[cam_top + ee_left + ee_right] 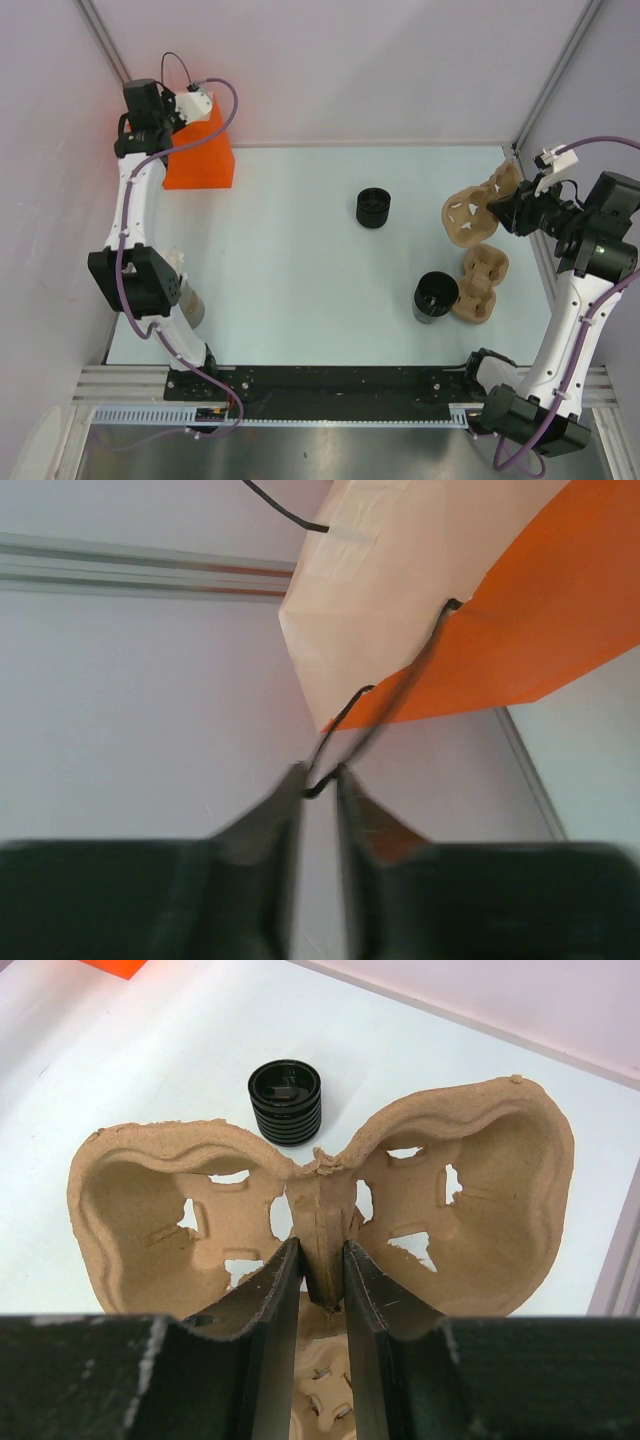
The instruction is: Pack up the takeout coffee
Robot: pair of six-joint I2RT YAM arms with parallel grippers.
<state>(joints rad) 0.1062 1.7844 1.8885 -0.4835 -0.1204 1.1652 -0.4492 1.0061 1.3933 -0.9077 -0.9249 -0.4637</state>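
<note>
The cup carrier (480, 1190) is pinched by the right end effector (322, 1250), takeout coffee (373, 208) at its 9 o'clock; whether the bag handle (348, 703) is gripped by the left end effector (320, 777) cannot be told.

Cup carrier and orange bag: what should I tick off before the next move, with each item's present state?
1. Right tool clamped on cup carrier centre rib: ok.
2. Left tool closed on bag handle: cannot tell; the cord lies between its fingers, a gap shows.
3. Takeout coffee upright and lidded: ok.
4. Coffee seated in carrier: not ok; it stands apart.
5. Orange bag mouth open: cannot tell.
</note>
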